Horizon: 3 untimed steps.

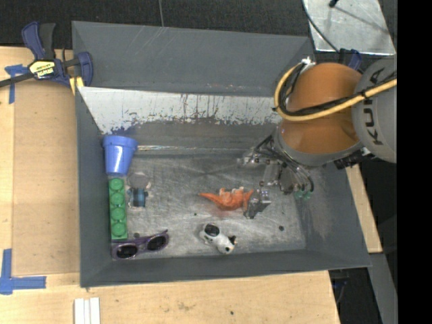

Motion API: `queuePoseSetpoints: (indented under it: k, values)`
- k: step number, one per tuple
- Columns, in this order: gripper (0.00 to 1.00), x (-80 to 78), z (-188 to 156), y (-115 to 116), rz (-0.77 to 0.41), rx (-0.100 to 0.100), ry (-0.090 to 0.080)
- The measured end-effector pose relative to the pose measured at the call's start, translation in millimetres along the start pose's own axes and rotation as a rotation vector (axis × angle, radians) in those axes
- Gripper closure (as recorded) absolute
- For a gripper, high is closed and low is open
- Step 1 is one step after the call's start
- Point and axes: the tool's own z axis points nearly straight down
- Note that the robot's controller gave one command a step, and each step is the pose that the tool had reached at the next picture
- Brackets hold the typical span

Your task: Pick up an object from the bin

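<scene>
Dinosaur toy (pixel 228 198), orange and spiky, lies on the floor of the bin (pixel 202 56), just right of the frame's middle. The gripper (pixel 258 204) hangs at its right end; whether it is open or closed cannot be told. A white-and-black toy (pixel 219 238) lies just below, and a blue cup (pixel 119 154), green studded strip (pixel 118 211) and purple sunglasses (pixel 140 244) line the left wall

Overhead light is glaring brightly off the far wall of the bin (pixel 202 103) in the upper middle, while the orange wrist cover (pixel 317 110) is shading the floor at centre right.
</scene>
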Motion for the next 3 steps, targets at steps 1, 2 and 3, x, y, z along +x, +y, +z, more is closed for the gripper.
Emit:
queuePoseSetpoints:
  k: [1, 2, 3]
  values:
    - [0.0, -3.3, 6, 0, 0.019, 0.0, -0.005]
    - [0.0, -2.3, 46, 5, 0.068, 0.0, 0.006]
    - [1.0, -7.8, 93, 20, 0.215, -0.005, 0.018]
